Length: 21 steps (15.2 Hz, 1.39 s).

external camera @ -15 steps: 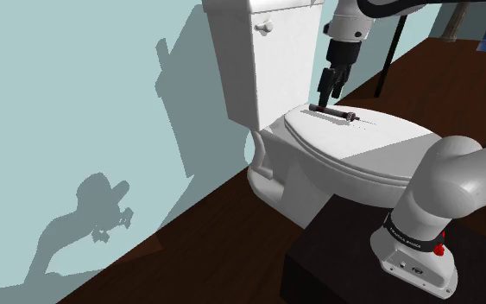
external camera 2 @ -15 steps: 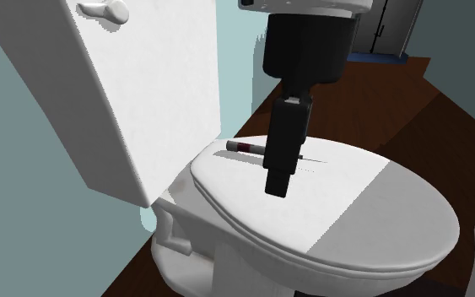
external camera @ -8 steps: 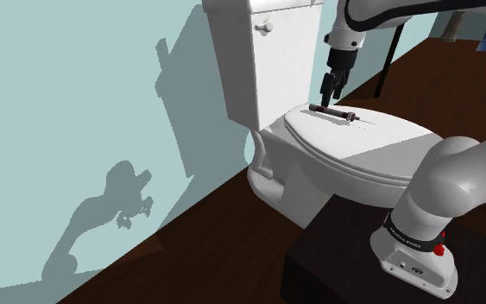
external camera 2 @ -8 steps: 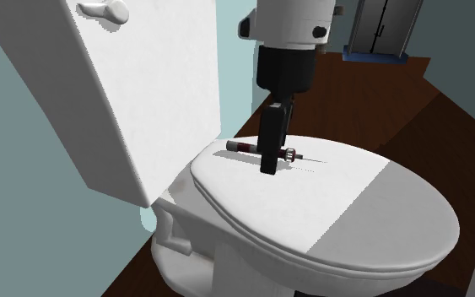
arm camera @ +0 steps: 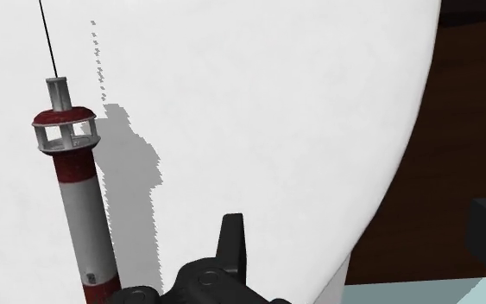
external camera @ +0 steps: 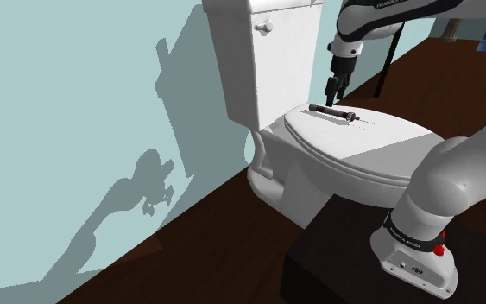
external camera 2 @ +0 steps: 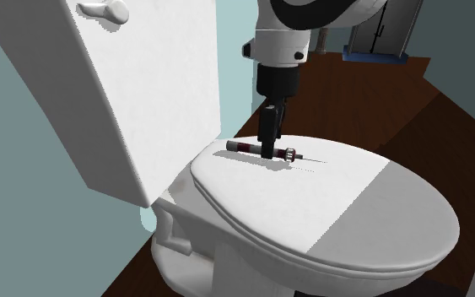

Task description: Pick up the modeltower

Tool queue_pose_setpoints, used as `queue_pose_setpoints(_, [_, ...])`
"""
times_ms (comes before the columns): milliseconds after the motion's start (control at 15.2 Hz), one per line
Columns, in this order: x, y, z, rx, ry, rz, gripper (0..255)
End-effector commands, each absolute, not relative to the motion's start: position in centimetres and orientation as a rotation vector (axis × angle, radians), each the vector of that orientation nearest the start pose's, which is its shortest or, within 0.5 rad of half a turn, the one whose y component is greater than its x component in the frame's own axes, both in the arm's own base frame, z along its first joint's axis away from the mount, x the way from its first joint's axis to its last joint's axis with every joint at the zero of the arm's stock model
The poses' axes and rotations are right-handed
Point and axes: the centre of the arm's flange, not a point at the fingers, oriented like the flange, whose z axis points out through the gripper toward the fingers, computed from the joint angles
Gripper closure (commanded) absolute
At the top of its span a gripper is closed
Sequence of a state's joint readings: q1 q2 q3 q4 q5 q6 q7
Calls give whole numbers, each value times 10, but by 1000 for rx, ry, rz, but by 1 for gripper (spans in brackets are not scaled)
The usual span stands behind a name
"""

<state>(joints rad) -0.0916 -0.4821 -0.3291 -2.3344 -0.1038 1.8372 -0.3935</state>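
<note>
Now black two-finger gripper (external camera 2: pixel 268 150), fingers (arm camera: pixel 232 237) apart, hangs closer beside red-and-white model tower (external camera 2: pixel 244 148) on white toilet lid (external camera 2: pixel 328 202); grasp pending.

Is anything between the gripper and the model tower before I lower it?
Nothing visible. The gripper hangs open above the model tower, which lies flat on the toilet lid; the tank stands beside, off the path.

Pale blue wall (external camera: pixel 77 104), dark wood floor (external camera: pixel 206 246), white toilet (external camera: pixel 262 60), lid (external camera 2: pixel 370 219) down
</note>
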Motion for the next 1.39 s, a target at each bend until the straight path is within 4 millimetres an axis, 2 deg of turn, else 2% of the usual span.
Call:
queue_pose_setpoints(0, [373,-208,493,-3084,-59,32,0])
queue_pose_setpoints(792, [413,-344,434,-3097,-35,103,0])
queue_pose_setpoints(1320, [413,-344,394,-3097,-35,103,0])
